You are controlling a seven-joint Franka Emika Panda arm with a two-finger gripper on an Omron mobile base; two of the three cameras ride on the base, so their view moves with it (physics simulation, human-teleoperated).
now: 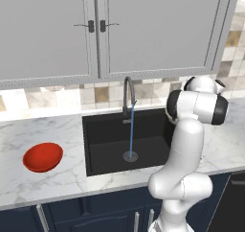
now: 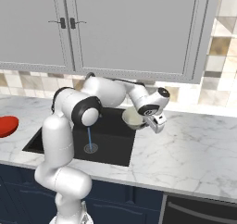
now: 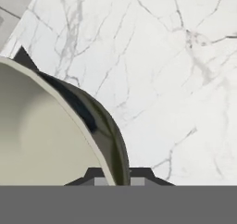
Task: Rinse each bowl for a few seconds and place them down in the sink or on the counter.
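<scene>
My gripper (image 2: 142,121) is shut on the rim of the cream-white bowl (image 2: 133,119), holding it tilted in the air over the right edge of the black sink (image 2: 113,142). In the hand view the bowl (image 3: 41,140) takes up the left side, and its olive rim runs down between my fingertips (image 3: 113,180). Marble counter (image 3: 162,56) lies beneath it. The glossy red bowl (image 1: 43,156) rests on the counter (image 1: 62,130) left of the sink (image 1: 110,149). A thin stream of water (image 1: 131,133) falls from the faucet (image 1: 128,94) onto the drain (image 1: 130,155), well left of the held bowl.
Grey wall cabinets (image 1: 95,29) hang above the tiled backsplash (image 2: 217,47). A wide stretch of counter (image 2: 194,149) extends right of the sink. My own arm (image 1: 184,154) stands in front of the sink's right part in the left base view.
</scene>
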